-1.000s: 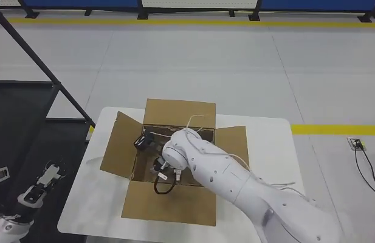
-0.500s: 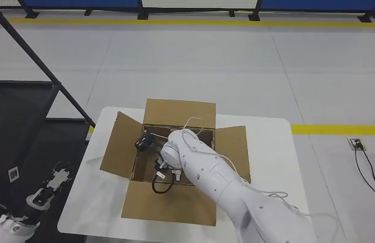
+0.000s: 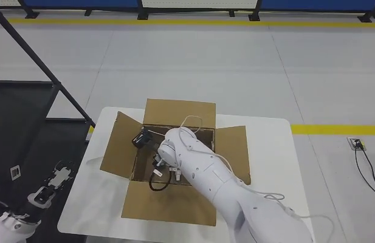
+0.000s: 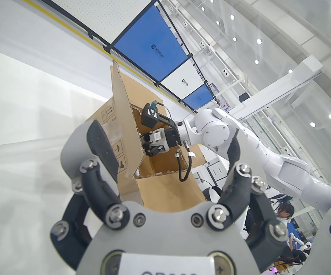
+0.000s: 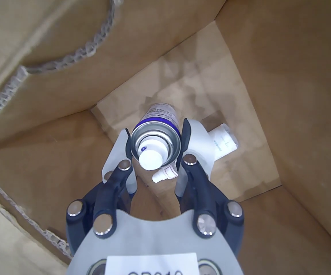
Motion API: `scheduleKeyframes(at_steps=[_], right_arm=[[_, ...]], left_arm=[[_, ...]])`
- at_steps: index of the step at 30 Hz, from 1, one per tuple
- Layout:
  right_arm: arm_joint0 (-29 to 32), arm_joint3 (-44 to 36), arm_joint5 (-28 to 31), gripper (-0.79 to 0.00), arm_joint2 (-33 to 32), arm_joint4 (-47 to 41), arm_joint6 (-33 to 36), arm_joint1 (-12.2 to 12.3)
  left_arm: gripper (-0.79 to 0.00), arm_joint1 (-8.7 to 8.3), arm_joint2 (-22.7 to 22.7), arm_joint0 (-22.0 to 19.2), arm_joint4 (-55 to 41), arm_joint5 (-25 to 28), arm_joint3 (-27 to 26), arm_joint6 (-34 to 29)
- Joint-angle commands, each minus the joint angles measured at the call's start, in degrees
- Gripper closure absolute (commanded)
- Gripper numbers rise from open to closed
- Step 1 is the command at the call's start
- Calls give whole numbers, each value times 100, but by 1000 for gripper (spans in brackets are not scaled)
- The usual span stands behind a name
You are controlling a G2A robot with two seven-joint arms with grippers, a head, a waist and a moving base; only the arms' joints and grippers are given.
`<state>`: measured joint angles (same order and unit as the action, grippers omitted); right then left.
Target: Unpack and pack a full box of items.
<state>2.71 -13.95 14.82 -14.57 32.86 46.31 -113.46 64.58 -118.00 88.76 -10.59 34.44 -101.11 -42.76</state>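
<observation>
Two items inside the open brown cardboard box (image 3: pixel 169 203): a silver metal spray can (image 5: pixel 161 115) with a blue band and white nozzle, and a white plastic bottle (image 5: pixel 223 141) lying on its side on the box floor. Right gripper (image 5: pixel 156 144) down in the box toward its 9 o'clock wall, jaws clamped across the can's top rim, can upright. Base possibly hanging just above the floor, hard to tell from this angle.

Likely handling: rigid, smooth, round metal, so slippery under the pads and prone to pivoting when gripped this high; moderate weight if full. Safer taken lower on the cylinder, squarely across the diameter, with no pressure on the nozzle. White plastic bottle probably lighter and softer, and apt to roll.

Room for moving: tall walls close at 9 o'clock, ragged corrugated flap edges above, four flaps splayed outward. Best a straight vertical lift before any sideways travel. Bare white table (image 3: pixel 266 152) at 3 o'clock of the box, good for setting down; only a narrow strip at 9 o'clock. Left gripper (image 4: pixel 165 147) off the table near 8 o'clock, jaws spread wide, holding nothing, well apart from the box.
</observation>
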Motion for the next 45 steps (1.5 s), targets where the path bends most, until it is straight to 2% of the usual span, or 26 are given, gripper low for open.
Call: scheduleKeyframes(at_steps=[1,4,9,16,21,26,30,33,39,42,45], right_arm=[[-20,-58,-113,0,-8,52,29,-24],[-63,-184,-295,0,-33,124,74,-52],[-197,-353,-262,0,-171,91,164,-24],[-256,-625,-771,0,-353,162,217,80],[-311,-987,-1238,0,-549,275,229,277],[-236,-1802,-1707,0,-835,494,464,647],[139,-2980,-2064,0,-1216,868,658,1128],[720,-4279,-2434,0,-1654,1446,878,1603],[2774,-7783,-3178,0,-3005,3492,1904,2577],[3875,-9310,-3268,0,-3724,4485,2428,2883],[4761,-10460,-3308,0,-4370,5193,2781,3058]], left_arm=[[-785,-11,30,-8,-4,5,-22,-10],[-785,-27,87,-21,9,3,-46,-37],[-785,-56,197,-72,63,-20,-68,-74],[-785,-90,265,-75,93,8,-105,-46],[-785,-116,282,-87,93,-23,-107,-27],[-785,-142,332,-137,115,-64,-113,-2],[-785,-160,393,-175,135,-85,-113,27],[-785,-173,448,-198,177,-104,-109,43],[-785,-197,538,-233,244,-146,-138,82],[-785,-210,584,-248,282,-165,-166,87],[-785,-221,636,-260,343,-183,-201,100]])
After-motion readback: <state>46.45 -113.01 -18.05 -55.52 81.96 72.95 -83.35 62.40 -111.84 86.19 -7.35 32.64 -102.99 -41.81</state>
